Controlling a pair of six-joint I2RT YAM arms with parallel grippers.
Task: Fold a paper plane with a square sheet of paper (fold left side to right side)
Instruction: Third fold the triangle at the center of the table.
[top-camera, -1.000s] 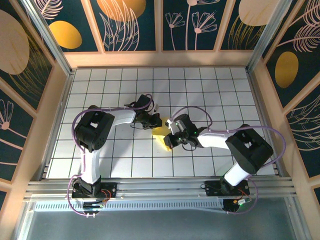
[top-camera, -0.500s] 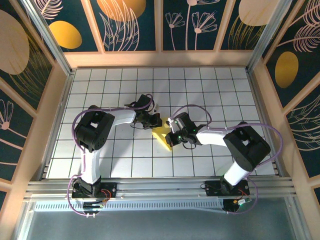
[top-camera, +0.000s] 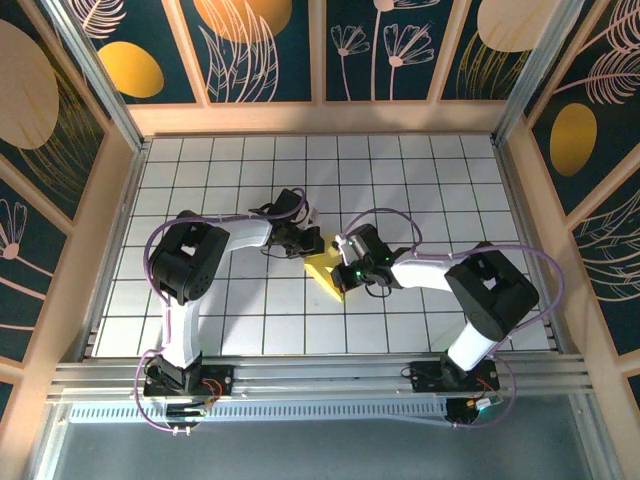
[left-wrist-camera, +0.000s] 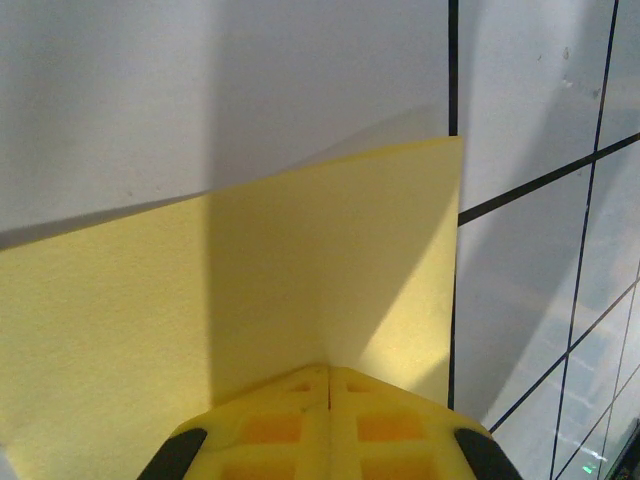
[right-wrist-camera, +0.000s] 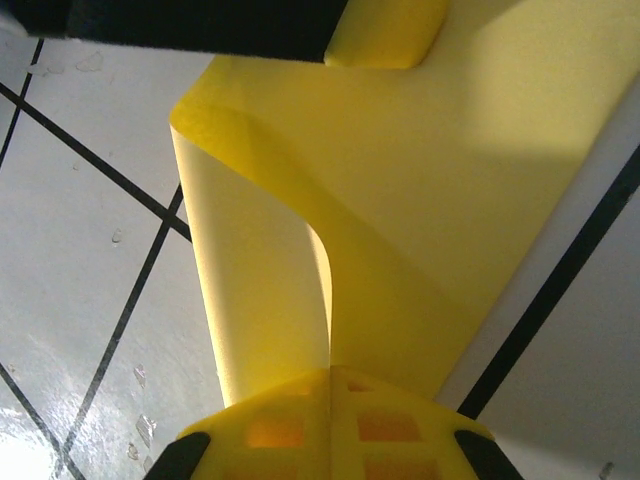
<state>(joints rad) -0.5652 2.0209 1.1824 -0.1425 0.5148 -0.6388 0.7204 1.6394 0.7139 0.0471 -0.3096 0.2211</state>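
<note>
1. The square sheet of paper (top-camera: 324, 272) lay near the middle of the counter (top-camera: 200, 180), between the two arms. It was partly folded, with one flap lifted and curling over.
2. It looked light, thin and limp (the raised flap was bent over by the right pincer in the right wrist view). It would probably crease at any pinch, and it could slide on the smooth tiles.
3. The right pincer (right-wrist-camera: 328, 375) was clenched on the edge of that curled flap, which seemed the sensible place to hold: an edge, not the middle.
4. The left pincer (left-wrist-camera: 328, 372) was closed, tips together, set down on the flat part of the sheet. I judged that it was pinning the paper rather than gripping it, though I could not be sure.
5. The counter was white, glossy and gridded with dark lines, useful for squaring a fold.
6. Painted wall panels (top-camera: 260, 50) closed in three sides, with free tiles all around the paper.
</note>
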